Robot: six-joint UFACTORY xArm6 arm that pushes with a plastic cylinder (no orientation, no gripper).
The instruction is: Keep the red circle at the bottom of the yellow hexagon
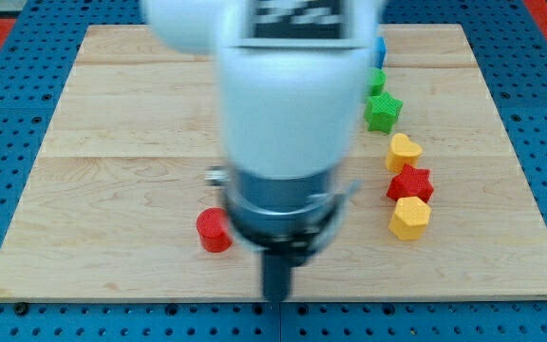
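The red circle (214, 230) lies on the wooden board (112, 123) at the lower middle. The yellow hexagon (409, 218) lies at the lower right, well to the right of the red circle. My tip (275, 293) is near the board's bottom edge, a little right of and below the red circle, apart from it. The big white arm body (283, 104) hides the board's middle.
A red star (410, 183) sits just above the yellow hexagon, a yellow heart-like block (404, 151) above that. A green star (383, 111), a green block (377, 81) and a blue block (380, 49) lie higher, partly hidden by the arm.
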